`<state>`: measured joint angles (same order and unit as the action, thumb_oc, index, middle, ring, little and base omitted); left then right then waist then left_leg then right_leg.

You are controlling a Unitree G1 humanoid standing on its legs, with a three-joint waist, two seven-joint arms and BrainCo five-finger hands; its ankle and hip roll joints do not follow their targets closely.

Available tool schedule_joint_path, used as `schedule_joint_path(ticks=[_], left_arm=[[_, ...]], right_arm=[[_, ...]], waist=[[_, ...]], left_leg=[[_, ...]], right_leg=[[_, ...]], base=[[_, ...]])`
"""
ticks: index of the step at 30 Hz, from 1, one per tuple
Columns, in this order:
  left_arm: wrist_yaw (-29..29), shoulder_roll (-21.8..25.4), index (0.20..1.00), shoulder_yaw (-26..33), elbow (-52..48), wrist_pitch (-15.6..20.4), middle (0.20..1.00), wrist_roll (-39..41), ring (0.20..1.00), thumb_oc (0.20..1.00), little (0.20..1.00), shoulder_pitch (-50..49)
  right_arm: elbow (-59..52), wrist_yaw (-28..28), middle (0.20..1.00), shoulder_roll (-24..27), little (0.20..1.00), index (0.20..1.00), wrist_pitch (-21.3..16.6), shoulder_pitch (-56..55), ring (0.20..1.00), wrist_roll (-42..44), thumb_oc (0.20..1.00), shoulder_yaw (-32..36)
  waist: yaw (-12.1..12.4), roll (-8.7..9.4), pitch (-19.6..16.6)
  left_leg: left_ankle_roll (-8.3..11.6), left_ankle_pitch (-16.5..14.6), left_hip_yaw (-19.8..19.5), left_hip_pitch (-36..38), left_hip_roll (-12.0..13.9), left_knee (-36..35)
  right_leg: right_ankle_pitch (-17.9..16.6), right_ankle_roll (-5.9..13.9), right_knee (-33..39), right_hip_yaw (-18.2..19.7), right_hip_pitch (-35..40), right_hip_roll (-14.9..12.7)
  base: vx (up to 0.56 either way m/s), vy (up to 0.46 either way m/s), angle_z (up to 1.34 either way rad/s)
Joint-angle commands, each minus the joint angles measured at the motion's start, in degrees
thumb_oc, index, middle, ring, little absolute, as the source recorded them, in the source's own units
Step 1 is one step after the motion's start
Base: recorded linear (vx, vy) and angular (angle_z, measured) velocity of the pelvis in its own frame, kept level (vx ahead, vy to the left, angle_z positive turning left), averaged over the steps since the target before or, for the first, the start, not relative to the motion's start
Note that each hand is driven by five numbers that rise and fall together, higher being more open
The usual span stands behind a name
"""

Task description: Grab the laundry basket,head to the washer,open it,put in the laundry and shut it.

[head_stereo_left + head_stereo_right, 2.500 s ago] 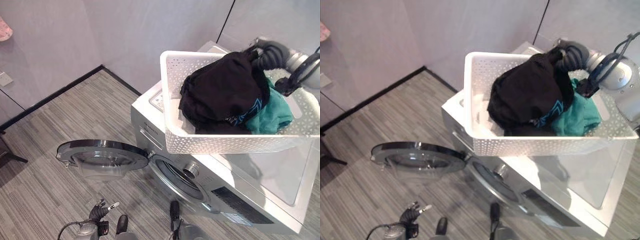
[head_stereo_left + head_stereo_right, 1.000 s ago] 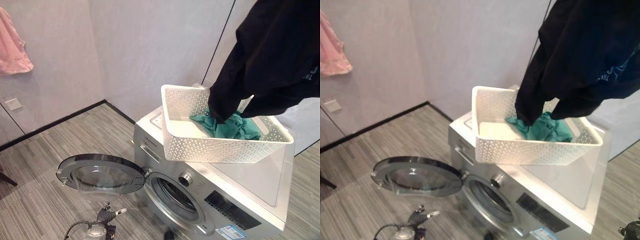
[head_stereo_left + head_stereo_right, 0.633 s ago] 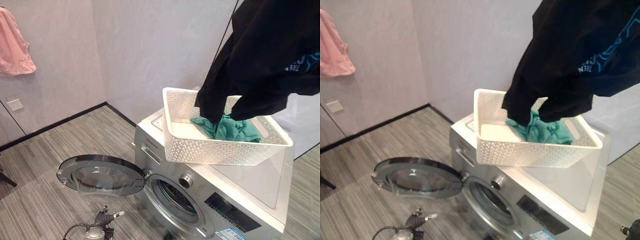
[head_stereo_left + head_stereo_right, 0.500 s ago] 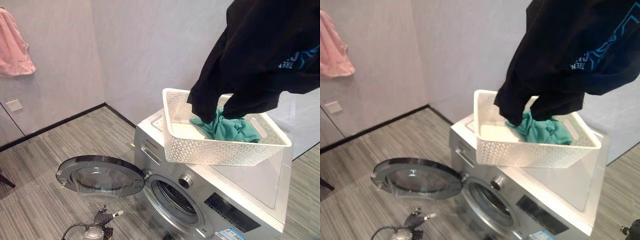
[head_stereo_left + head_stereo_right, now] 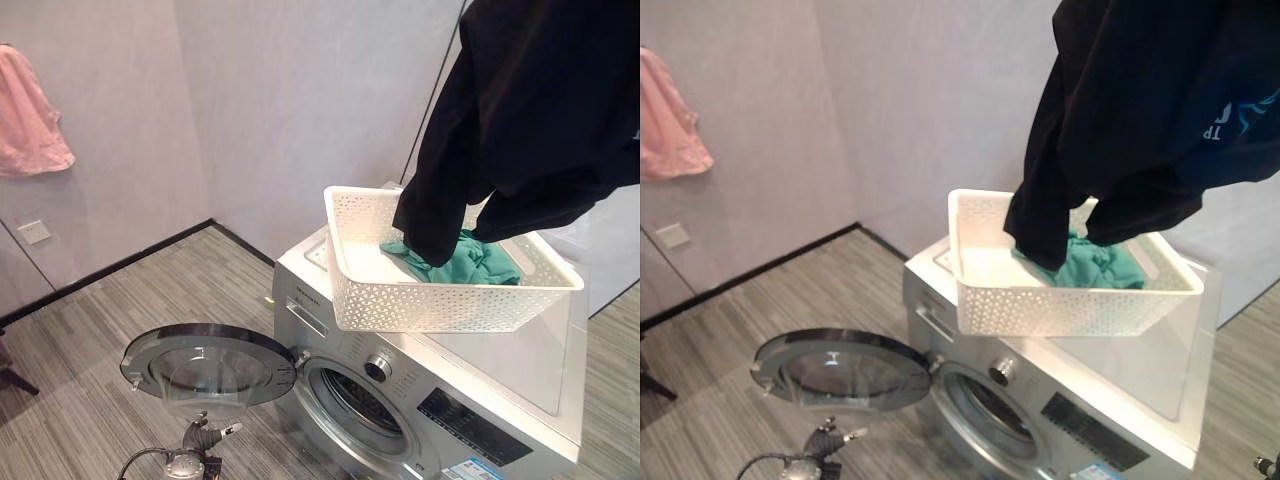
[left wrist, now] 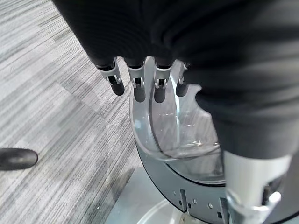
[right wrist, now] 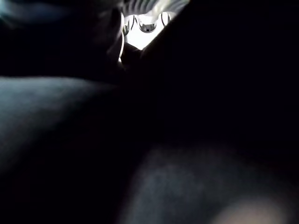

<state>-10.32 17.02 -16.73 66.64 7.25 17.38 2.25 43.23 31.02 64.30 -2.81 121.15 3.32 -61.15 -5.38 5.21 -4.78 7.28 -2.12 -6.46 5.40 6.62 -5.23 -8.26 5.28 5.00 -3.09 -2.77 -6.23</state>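
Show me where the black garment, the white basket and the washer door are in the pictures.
black garment (image 5: 540,110), left eye view, middle of the hanging cloth.
white basket (image 5: 440,300), left eye view, front perforated wall.
washer door (image 5: 205,365), left eye view, glass of the open door.

A pink cloth (image 5: 30,115) is hanging on the grey wall (image 5: 270,110) at the far left, above a small white wall plate (image 5: 34,232). A black skirting strip (image 5: 110,268) is running along the wall's foot, meeting the grey striped floor (image 5: 90,350).
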Motion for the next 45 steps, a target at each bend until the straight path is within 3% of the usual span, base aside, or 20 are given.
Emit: schedule_joint_path(ticks=[1,4,5,7,8,9,13,19,21,26,27,28,31,35,36,39,41,42,44,45], left_arm=[[-0.6,-0.1,1.0,-0.6,3.1,1.8,1.0,-2.2,1.0,1.0,1.0,6.0],[-0.9,-0.7,1.0,0.1,3.5,2.1,1.0,-1.5,1.0,1.0,1.0,5.6],[-0.9,-0.6,1.0,0.6,3.3,2.0,1.0,-1.3,1.0,1.0,1.0,5.5],[-0.8,-0.6,1.0,1.6,2.4,1.9,1.0,-0.5,1.0,1.0,1.0,5.4],[-0.8,-0.4,1.0,1.6,2.4,1.8,1.0,-0.6,1.0,1.0,1.0,5.3],[-0.6,-0.1,1.0,2.9,1.9,1.2,1.0,-0.3,1.0,1.0,1.0,4.9],[-0.1,0.8,1.0,5.5,2.0,0.6,1.0,-1.2,1.0,1.0,1.0,3.0],[-0.1,0.6,1.0,7.8,3.4,0.5,1.0,-1.7,1.0,1.0,1.0,1.3],[-0.1,0.3,1.0,8.0,3.3,0.8,1.0,-1.6,1.0,1.0,1.0,1.2],[-1.0,-0.3,1.0,8.9,3.2,0.9,1.0,-1.4,1.0,1.0,1.0,2.0],[-1.0,-0.3,1.0,8.9,3.2,0.8,1.0,-1.5,1.0,1.0,1.0,2.0],[-1.3,-1.9,1.0,8.5,2.5,0.6,1.0,-1.4,1.0,1.0,1.0,3.7],[-1.6,-2.9,1.0,6.5,0.7,0.7,1.0,-3.4,1.0,1.0,1.0,5.5],[-1.8,-3.4,1.0,4.4,-2.3,0.8,1.0,-5.0,1.0,1.0,1.0,6.7],[-1.6,-3.4,1.0,3.8,-6.0,0.8,1.0,-5.1,1.0,1.0,1.0,6.7],[-1.3,-2.4,1.0,3.1,-10.0,1.4,1.0,-5.0,1.0,1.0,1.0,5.5],[-1.2,-1.9,1.0,3.1,-12.3,1.7,1.0,-4.1,1.0,1.0,1.0,4.2],[-0.8,-1.9,1.0,2.7,-14.7,1.9,1.0,-3.6,1.0,1.0,1.0,3.0],[-0.4,-2.0,1.0,2.3,-14.9,1.7,1.0,-3.7,1.0,1.0,1.0,2.4],[-0.1,-2.5,1.0,1.9,-15.3,1.5,1.0,-4.3,1.0,1.0,1.0,2.6]], right_arm=[[0.6,4.9,0.2,3.6,0.2,0.2,0.1,8.6,0.2,-3.0,0.2,1.8],[-5.4,7.0,0.2,4.6,0.2,0.2,0.4,5.5,0.2,-5.5,0.2,6.1],[-8.4,7.6,0.2,5.5,0.2,0.2,0.6,4.7,0.2,-6.6,0.2,7.2],[-14.7,8.5,0.2,7.0,0.2,0.2,0.6,2.6,0.2,-9.0,0.2,9.9],[-15.2,8.5,0.2,7.2,0.2,0.2,0.8,1.8,0.2,-9.2,0.2,10.6],[-21.0,9.2,0.2,8.8,0.2,0.2,0.6,-2.9,0.2,-11.2,0.2,15.8],[-27.6,9.9,0.2,9.1,0.2,0.2,0.3,-9.4,0.2,-15.6,0.2,23.1],[-31.4,11.6,0.2,8.8,0.2,0.2,1.0,-18.8,0.2,-19.6,0.2,32.2],[-32.8,12.5,0.2,9.1,0.2,0.2,1.4,-20.0,0.2,-20.5,0.2,34.1],[-38.1,12.1,0.2,8.0,0.2,0.2,0.6,-25.2,0.2,-21.2,0.2,38.4],[-38.3,12.0,0.2,8.0,0.2,0.2,0.7,-25.7,0.2,-21.3,0.2,38.9],[-45.4,11.0,0.2,6.1,0.2,0.2,0.7,-36.7,0.2,-24.7,0.2,47.2],[-51.1,10.2,0.2,5.7,0.2,0.2,-0.1,-44.3,0.2,-26.0,0.2,53.2],[-54.9,9.8,0.2,6.3,0.2,0.2,-0.6,-52.1,0.2,-26.5,0.2,58.9],[-56.6,9.3,0.2,6.8,0.2,0.2,-0.8,-55.3,0.2,-26.8,0.2,60.6],[-57.9,9.5,0.2,4.3,0.2,0.2,-1.8,-57.4,0.2,-27.6,0.2,61.1],[-57.8,9.1,0.2,2.0,0.2,0.2,-2.6,-59.2,0.2,-27.4,0.2,60.8],[-58.0,8.3,0.2,0.7,0.2,0.2,-2.5,-60.9,0.2,-27.4,0.2,61.3],[-58.4,7.7,0.2,0.6,0.2,0.2,-2.1,-62.9,0.2,-27.5,0.2,62.7],[-58.6,7.3,0.2,0.8,0.2,0.2,-1.7,-64.9,0.2,-27.3,0.2,64.5]], waist=[[-0.8,0.31,2.8],[-1.6,-0.59,4.4],[-1.7,-1.03,5.2],[-1.3,-2.6,6.7],[-1.4,-2.44,6.7],[-1.1,-3.12,7.5],[0.4,-2.72,6.6],[3.1,-0.57,2.8],[4.0,0.47,1.4],[4.7,-0.28,1.7],[4.8,-0.16,1.4],[5.1,-0.53,3.6],[4.9,-0.12,5.8],[4.2,0.51,7.7],[3.4,0.93,8.7],[3.5,1.11,8.6],[3.4,0.28,8.2],[2.8,-1.5,7.4],[2.1,-2.26,6.5],[0.7,-3.51,6.3]], left_leg=[[-7.18,-7.5,4.6,2.4,-4.7,2.4],[-7.95,-7.3,7.6,2.7,-5.8,1.9],[-8.25,-7.2,8.9,2.5,-5.8,2.1],[-8.77,-6.5,11.3,1.5,-5.8,2.7],[-8.71,-6.6,11.3,1.5,-5.8,2.8],[-9.28,-5.9,13.6,0.4,-5.5,3.9],[-10.64,-5.4,17.7,-1.7,-5.7,4.8],[-11.46,-5.8,20.6,-3.6,-8.2,3.8],[-10.94,-4.8,21.5,-6.0,-8.6,3.9],[-9.96,-2.2,23.8,-8.2,-7.0,4.2],[-9.81,-3.3,22.7,-7.7,-7.3,3.9],[-8.11,-0.1,22.7,-10.7,-5.5,6.0],[-6.52,0.5,21.7,-14.5,-4.7,10.9],[-5.11,-1.2,21.2,-18.1,-2.5,19.7],[-5.19,-4.0,20.6,-18.0,0.8,25.6],[-5.01,-4.4,11.6,-15.5,4.7,30.2],[-4.64,-2.7,6.1,-10.8,6.9,30.0],[-3.71,-1.3,2.7,-6.3,7.9,25.2],[-2.95,-0.1,3.5,-3.9,7.9,19.6],[-1.74,0.7,7.0,-2.4,9.1,16.9]], right_leg=[[8.6,4.46,-10.9,5.2,-1.0,-3.2],[5.5,5.31,-11.7,6.2,-4.0,-3.6],[6.2,5.12,-12.9,5.4,-5.1,-3.4],[9.4,3.29,-16.5,1.0,-5.0,-3.0],[9.7,3.2,-17.0,0.9,-5.2,-3.0],[14.0,1.17,-23.3,-3.4,-4.6,-2.4],[18.6,-0.3,-29.7,-7.1,-1.3,-1.3],[17.9,1.54,-22.4,-4.4,8.2,0.0],[18.5,1.78,-14.7,-1.7,11.4,0.7],[18.0,0.88,-6.6,-0.9,12.9,1.4],[18.5,1.02,-6.4,-0.3,13.3,1.3],[18.2,-0.35,-4.3,-2.6,13.3,2.7],[18.3,-1.68,-2.9,-4.2,13.5,3.7],[18.6,-3.4,-2.7,-5.7,13.2,4.1],[18.4,-4.43,-3.9,-6.3,11.8,3.4],[17.8,-4.88,-5.2,-6.0,9.8,2.9],[17.5,-4.45,-5.4,-5.5,8.9,3.2],[17.8,-3.87,-5.6,-4.6,8.6,3.8],[17.6,-3.54,-5.6,-4.8,8.2,3.7],[17.7,-3.37,-6.9,-5.6,7.8,3.0]], base=[[-0.08,0.141,-0.46],[-0.14,0.105,-0.64],[-0.21,0.126,-0.86],[-0.17,0.098,-0.69],[-0.18,0.058,-0.54],[-0.15,0.025,-0.69],[-0.13,-0.035,-1.01],[-0.03,-0.073,-0.69],[-0.12,-0.141,-0.84],[-0.13,-0.137,-0.49],[-0.32,-0.285,-0.01],[-0.29,-0.271,0.16],[-0.26,-0.199,0.7],[-0.17,-0.06,0.73],[-0.13,0.002,0.39],[-0.06,0.045,0.08],[0.04,0.167,-0.28],[0.06,0.305,-0.37],[0.02,0.275,-0.19],[-0.04,0.256,0.54]])
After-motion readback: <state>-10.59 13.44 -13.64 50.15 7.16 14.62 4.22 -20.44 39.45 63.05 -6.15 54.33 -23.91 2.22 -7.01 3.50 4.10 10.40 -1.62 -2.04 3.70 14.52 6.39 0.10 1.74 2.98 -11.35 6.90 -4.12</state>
